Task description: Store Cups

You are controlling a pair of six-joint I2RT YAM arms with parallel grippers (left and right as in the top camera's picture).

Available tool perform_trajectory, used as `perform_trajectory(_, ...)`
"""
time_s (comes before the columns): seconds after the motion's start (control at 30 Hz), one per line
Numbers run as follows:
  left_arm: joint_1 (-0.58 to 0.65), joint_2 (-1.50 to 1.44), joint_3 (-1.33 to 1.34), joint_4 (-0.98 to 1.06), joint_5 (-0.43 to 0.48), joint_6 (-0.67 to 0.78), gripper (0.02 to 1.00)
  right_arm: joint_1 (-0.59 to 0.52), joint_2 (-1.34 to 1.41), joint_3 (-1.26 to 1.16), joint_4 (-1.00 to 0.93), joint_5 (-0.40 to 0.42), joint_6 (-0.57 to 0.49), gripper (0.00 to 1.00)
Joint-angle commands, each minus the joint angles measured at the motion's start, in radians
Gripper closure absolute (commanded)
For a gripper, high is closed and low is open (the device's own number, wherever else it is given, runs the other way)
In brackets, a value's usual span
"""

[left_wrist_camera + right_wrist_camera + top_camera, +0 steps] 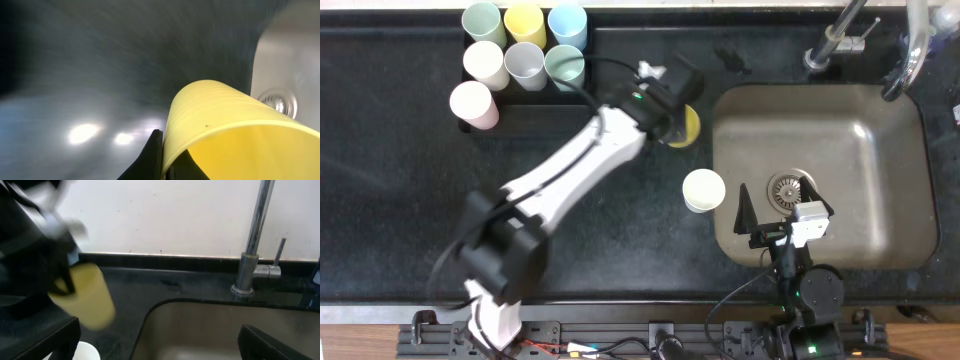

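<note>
Firmly, the left claw point(163, 159) pinches the yellow cup point(225, 130) by its wall, lifted beside the sink point(880, 130). Best to carry it level to the rack point(535, 112) and lower it straight, clear of the cups point(525, 62) there. The right claw point(780, 208) hangs wide over the sink, with a white cup point(703, 190) nearby.

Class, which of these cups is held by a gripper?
The yellow cup beside the sink, its rim pinched by the left gripper. The cream cup and the cluster of cups stand free.
</note>
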Motion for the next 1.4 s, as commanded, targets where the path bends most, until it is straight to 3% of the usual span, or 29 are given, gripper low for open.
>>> perform_trajectory(0.03, 0.123, -0.201, 0.021, -0.056, -0.117, -0.001, 0.985, 0.005, -0.008, -0.014, 0.005, -0.004, -0.003, 0.003)
perform_trajectory(0.3, 0.403, -0.349, 0.019, -0.264, -0.122, -0.035, 0.985, 0.005, -0.008, -0.014, 0.005, -0.004, -0.003, 0.003)
perform_trajectory(0.47, 0.489, -0.372, 0.019, -0.364, -0.225, -0.441, 0.985, 0.005, -0.008, -0.014, 0.005, -0.004, -0.003, 0.003)
perform_trajectory(0.63, 0.493, -0.369, -0.015, -0.408, -0.237, -0.934, 0.985, 0.005, -0.008, -0.014, 0.005, -0.004, -0.003, 0.003)
perform_trajectory(0.73, 0.494, -0.367, -0.065, -0.4, -0.231, -1.075, 0.985, 0.005, -0.008, -0.014, 0.005, -0.004, -0.003, 0.003)
perform_trajectory(0.9, 0.505, -0.343, -0.131, -0.344, -0.156, -1.101, 0.985, 0.005, -0.008, -0.014, 0.005, -0.004, -0.003, 0.005)
perform_trajectory(1.4, 0.516, -0.203, -0.141, -0.286, -0.1, -1.079, 0.985, 0.005, -0.008, -0.014, 0.005, -0.004, -0.003, 0.003)
